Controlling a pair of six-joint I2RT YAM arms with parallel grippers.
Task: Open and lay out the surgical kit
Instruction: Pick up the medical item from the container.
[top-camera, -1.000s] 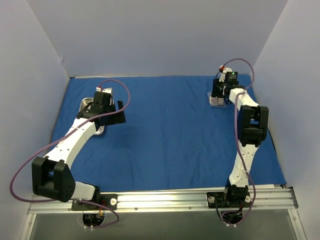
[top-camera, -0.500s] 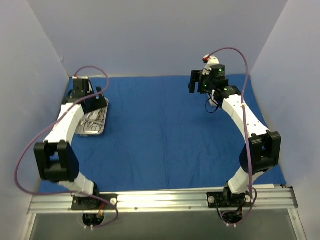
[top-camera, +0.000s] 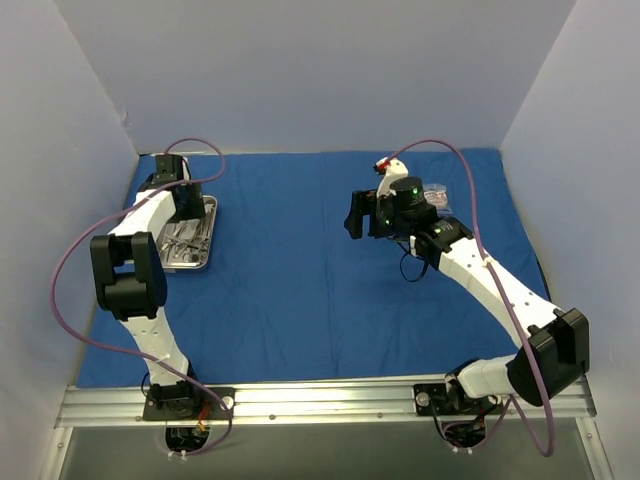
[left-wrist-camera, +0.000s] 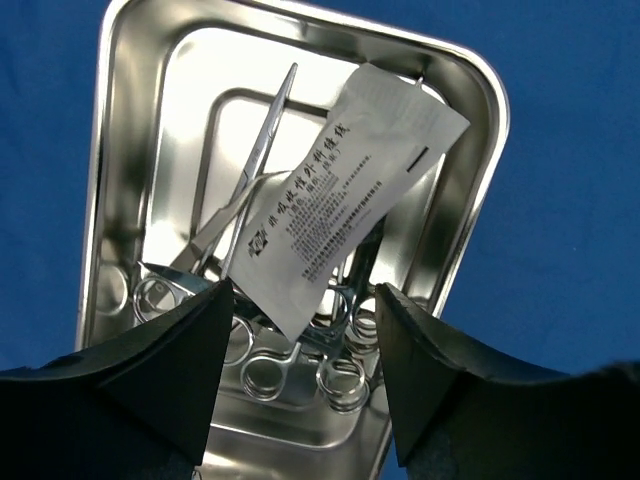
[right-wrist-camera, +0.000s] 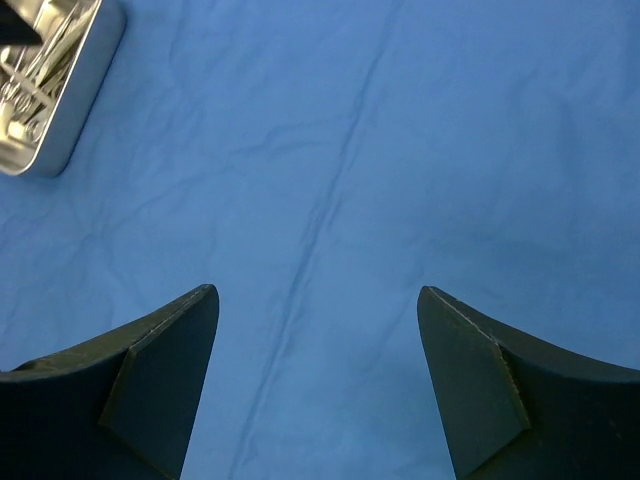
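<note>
the white packet hides part of the silver clamps in the shiny steel tray. its writing is too small to read. the left gripper has its fingers apart around the packet's low corner. i cannot tell if they touch it. the tray sits far left on the flat blue cloth. the right gripper is spread wide above the cloth.
</note>
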